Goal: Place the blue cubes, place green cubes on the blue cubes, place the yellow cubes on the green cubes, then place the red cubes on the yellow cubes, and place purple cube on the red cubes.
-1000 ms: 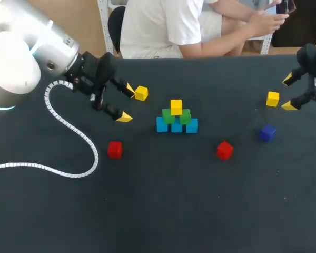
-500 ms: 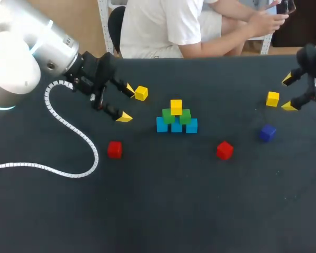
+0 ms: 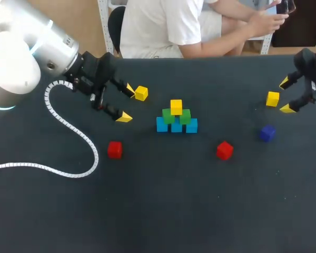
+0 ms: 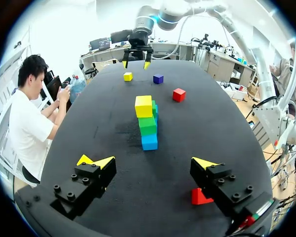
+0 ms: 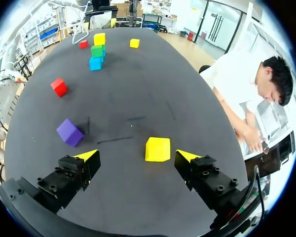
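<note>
The right tool [image 3: 285,96] stands open well right of the stack [image 3: 176,118], with a loose yellow cube [image 3: 273,98] between its tips and just ahead, untouched. I'd ease forward until the cube sits square between the fingers, then close on its flat faces. The cube lies near the counter [image 3: 210,211] edge. The purple cube [image 3: 267,133] is close by, so lift before crossing to the stack. Left of the stack, the left tool [image 3: 127,103] is open too
</note>
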Robot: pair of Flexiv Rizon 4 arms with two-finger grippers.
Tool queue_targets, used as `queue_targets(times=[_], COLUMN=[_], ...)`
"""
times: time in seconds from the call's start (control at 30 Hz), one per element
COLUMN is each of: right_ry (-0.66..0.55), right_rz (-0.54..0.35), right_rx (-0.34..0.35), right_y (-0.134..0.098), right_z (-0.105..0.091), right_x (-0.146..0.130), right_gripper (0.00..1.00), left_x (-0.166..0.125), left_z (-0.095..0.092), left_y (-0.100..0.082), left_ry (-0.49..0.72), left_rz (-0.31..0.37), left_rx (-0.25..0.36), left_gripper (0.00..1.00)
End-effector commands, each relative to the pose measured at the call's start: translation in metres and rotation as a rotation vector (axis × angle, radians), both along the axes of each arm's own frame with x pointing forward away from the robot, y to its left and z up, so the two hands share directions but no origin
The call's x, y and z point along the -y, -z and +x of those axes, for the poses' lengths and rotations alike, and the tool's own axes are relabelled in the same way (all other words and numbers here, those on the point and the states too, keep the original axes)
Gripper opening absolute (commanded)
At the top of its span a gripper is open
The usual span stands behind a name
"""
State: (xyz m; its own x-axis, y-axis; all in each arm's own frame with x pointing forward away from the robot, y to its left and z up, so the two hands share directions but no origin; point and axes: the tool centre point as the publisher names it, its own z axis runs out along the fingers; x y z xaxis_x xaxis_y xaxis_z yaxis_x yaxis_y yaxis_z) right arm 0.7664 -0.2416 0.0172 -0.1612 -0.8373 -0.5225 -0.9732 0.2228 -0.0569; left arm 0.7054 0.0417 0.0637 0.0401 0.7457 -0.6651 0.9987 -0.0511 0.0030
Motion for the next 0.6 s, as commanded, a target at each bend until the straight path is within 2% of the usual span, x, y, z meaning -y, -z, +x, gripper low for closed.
queue_targets(times=[0.03,0.6], right_ry=[-0.035,-0.016], right_rz=[0.025,0.045], right_rx=[-0.045,-0.055], right_y=[0.006,0.021], right_z=[0.016,0.022], right_x=[-0.005,-0.001], right_gripper=[1.00,1.00], left_x=[0.000,0.000], left_z=[0.001,0.001], left_y=[0.000,0.000], left_ry=[0.002,0.002], left_rz=[0.003,0.003], left_rx=[-0.003,-0.003], left_gripper=[1.00,1.00])
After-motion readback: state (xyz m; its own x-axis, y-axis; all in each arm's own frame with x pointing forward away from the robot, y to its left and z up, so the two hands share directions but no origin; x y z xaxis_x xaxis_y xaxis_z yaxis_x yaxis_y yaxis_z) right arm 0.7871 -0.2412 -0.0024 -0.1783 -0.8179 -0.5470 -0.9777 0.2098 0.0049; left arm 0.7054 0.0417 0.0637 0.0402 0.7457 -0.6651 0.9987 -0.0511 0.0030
